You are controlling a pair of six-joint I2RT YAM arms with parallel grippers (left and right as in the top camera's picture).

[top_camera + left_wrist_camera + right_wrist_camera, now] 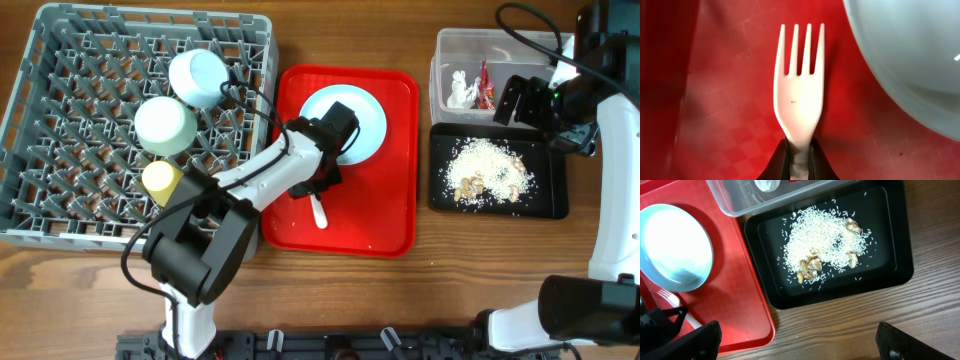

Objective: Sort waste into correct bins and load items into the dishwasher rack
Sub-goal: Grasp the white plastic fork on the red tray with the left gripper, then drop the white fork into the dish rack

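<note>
We find the white plastic fork on the red tray, in its near-left part, just beside the pale-blue plate. The fork has four straight tines and a broad head with one small dark speck. We see no breakage. The left gripper is clamped on its neck, with dark fingers pressed to either side and the tines pointing away from the wrist. We cannot tell whether the fork rests on the tray or is raised off it.

The plate's rim curves close past the outermost tine without touching it. On the other side, bare tray runs to the raised rim.

The dishwasher rack stands against the tray's left edge. A pale-blue bowl, a light-green bowl and a yellow cup sit along its tray-side half. The rest is bare pegs.

Right of the tray, a clear tub holds a tissue and a wrapper. The black tray in front of it holds the crumbs. The right gripper hangs above these bins with its jaws spread wide, holding nothing.
</note>
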